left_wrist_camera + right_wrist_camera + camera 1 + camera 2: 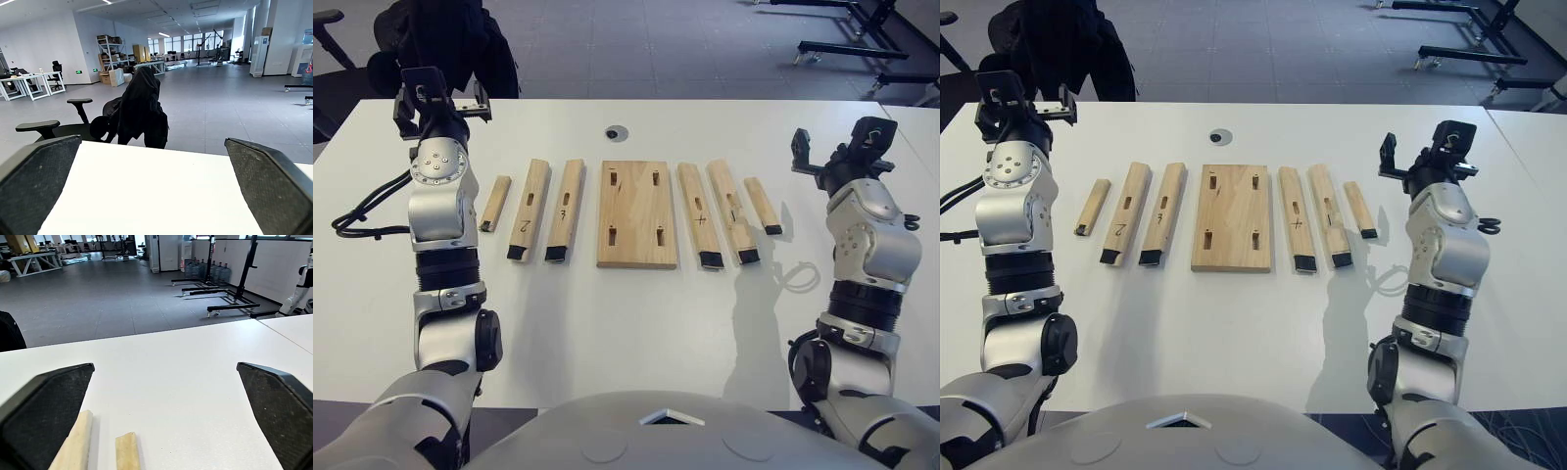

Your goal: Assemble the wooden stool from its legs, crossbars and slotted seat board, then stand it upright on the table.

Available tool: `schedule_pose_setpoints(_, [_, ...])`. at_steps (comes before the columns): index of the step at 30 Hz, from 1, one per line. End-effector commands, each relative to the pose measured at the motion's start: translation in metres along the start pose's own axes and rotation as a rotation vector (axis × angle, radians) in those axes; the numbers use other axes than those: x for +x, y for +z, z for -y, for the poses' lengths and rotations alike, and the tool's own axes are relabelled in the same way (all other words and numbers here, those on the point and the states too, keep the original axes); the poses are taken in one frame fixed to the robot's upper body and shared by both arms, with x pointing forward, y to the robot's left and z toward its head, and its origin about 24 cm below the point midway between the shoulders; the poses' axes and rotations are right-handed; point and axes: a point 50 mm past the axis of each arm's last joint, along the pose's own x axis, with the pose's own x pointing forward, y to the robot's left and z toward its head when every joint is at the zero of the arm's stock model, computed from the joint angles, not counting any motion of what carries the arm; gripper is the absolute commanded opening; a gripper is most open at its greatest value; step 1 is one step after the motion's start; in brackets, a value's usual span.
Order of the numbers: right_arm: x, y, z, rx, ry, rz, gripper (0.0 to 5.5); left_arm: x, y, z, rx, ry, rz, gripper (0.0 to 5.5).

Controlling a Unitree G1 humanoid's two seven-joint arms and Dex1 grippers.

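While left tool point(154, 188) and right tool point(159, 411) gape, the seat board point(636, 213) lies lengthwise fore-aft.

Pale bare-wood seat board point(636, 213), matching wooden legs point(566, 211), smooth matt white table point(607, 323), rough black pads point(34, 181) on jaws

**Around the Work: Table, Chair, Cable, Frames**

We see a white table point(607, 333) with a round dark grommet point(614, 131) at its 12 o'clock. Beyond the far edge, at 11 o'clock, stands an office chair point(46, 128) draped with a black jacket point(450, 44). A black cable point(372, 201) loops at 9 o'clock. At 1 o'clock, black wheeled frames point(847, 44) rest on the grey floor point(656, 49). A second table point(920, 122) adjoins at 3 o'clock.
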Motion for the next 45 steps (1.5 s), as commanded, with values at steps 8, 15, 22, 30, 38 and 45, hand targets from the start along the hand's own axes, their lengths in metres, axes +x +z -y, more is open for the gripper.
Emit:
schedule_pose_setpoints(8, [-0.005,-0.007,0.000,-0.005,0.013,-0.014,5.37,-0.005,-0.004,0.001,0.000,-0.006,-0.028,5.40])
schedule_pose_setpoints(15, [-0.006,-0.008,-0.001,-0.006,0.014,-0.005,5.37,-0.003,-0.002,0.003,0.004,-0.017,-0.035,5.40])
schedule_pose_setpoints(22, [-0.007,-0.011,-0.004,-0.014,0.023,-0.010,5.37,-0.002,-0.003,0.003,0.009,-0.015,-0.043,5.40])
schedule_pose_setpoints(30, [-0.011,-0.012,-0.001,-0.020,0.013,-0.016,5.37,-0.003,-0.003,0.006,0.012,-0.024,-0.052,5.40])
schedule_pose_setpoints(38, [-0.012,-0.018,-0.006,-0.020,0.033,-0.031,5.37,-0.005,-0.006,0.008,0.011,-0.033,-0.058,5.40])
schedule_pose_setpoints(45, [-0.011,-0.018,-0.007,-0.023,0.039,-0.036,5.37,-0.005,-0.006,0.008,0.008,-0.033,-0.059,5.40])
